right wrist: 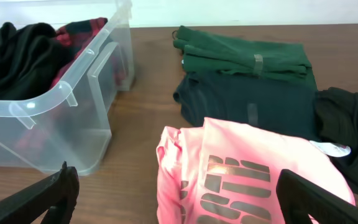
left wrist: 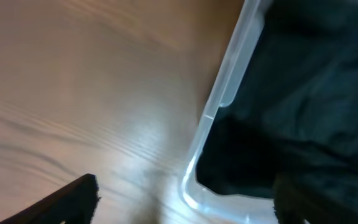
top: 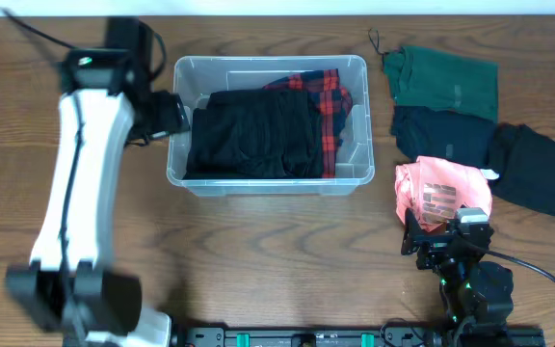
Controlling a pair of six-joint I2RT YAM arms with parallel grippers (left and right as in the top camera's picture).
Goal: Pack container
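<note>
The desk (top: 258,241) carries the container (top: 268,62) at its far middle, holding a black garment (top: 253,135) over a red plaid one (top: 330,96). The left tool (top: 173,114) stands open just beside its left wall; the right tool (top: 430,231) gapes empty at the pink shirt (top: 441,188)

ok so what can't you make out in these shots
container floor, overhead: covered by the black garment and the plaid garment.
left fingers, left wrist view: blurred, cut off by the bottom edge.
pink shirt print, right wrist view: folded over, cut off by the bottom edge.
</note>
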